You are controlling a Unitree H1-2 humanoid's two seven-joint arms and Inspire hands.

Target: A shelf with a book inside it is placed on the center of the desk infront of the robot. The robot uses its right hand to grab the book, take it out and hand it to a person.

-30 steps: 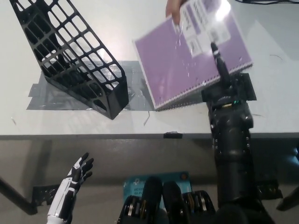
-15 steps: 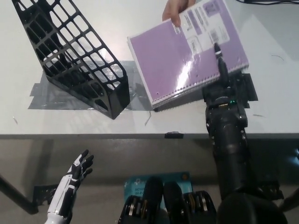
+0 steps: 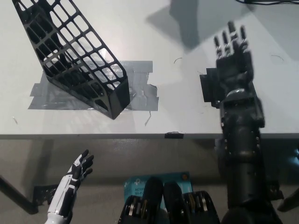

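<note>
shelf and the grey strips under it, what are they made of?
Shelf: looks like moulded black plastic, semi-gloss, with an open lattice of uniform cells. Strips: likely silver-grey duct tape, wrinkled and slightly shiny, stuck flat on the white desk. Neither can be confirmed from the look alone.

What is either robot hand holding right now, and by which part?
Nothing. The black right hand is open above the white desk, fingers spread and empty. The white left hand rests open below the desk edge. The black mesh shelf holds no book.

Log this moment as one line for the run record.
book: out of view | shelf: empty, on desk | right robot hand: open above desk, holds nothing | left robot hand: open, resting below desk edge
</note>
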